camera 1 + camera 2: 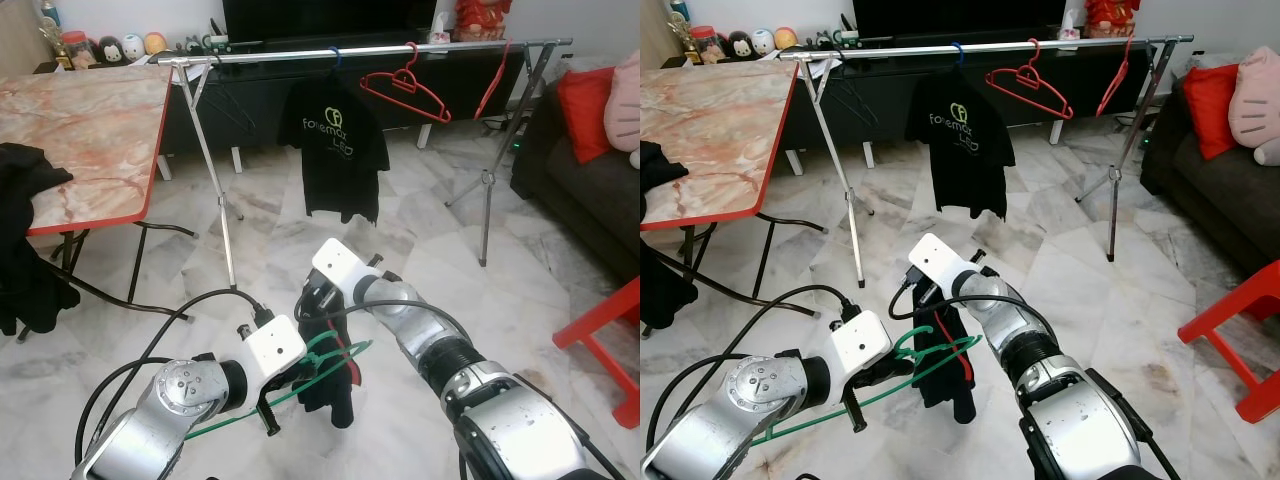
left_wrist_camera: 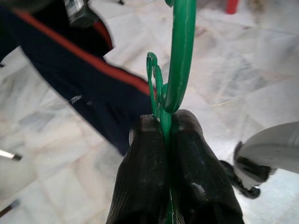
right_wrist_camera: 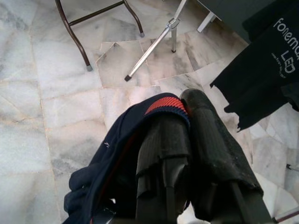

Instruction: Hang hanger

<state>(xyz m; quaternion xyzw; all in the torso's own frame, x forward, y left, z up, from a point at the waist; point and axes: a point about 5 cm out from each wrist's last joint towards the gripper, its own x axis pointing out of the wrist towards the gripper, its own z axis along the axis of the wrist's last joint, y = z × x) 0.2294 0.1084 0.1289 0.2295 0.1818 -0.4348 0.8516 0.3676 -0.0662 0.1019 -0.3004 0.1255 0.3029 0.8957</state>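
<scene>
1. holding the green hanger (image 1: 300, 385) low in front of the body, the left gripper (image 2: 163, 140) has its jaws clenched on the thin wire just below the hook, as the left wrist view shows.
2. the right gripper (image 3: 187, 140) has its jaws closed on a dark navy garment (image 1: 945, 375) with a red trim; the cloth drapes over one finger and hangs down between the two arms, touching the hanger's neck.
3. the hanger's long axis runs slantwise, from the hook end beside the garment down and back toward the robot's left, under the left forearm. the hook (image 2: 180, 51) points forward and to the right, away from the left jaws.
4. the rail (image 1: 400, 50) of the clothes rack stands well ahead and higher than both grippers, running left to right, with a black t-shirt (image 1: 335, 150) and a red hanger (image 1: 405, 90) hanging on it.
5. judging from this, the garment is not yet on the hanger's shoulders, so threading it on comes before any lift to the rail.
6. the left arm carries the hanger, so it likely must raise and turn the hook crosswise to the rail to catch it.
7. a desk (image 1: 90, 130) stands to the left, apart from the work.
</scene>
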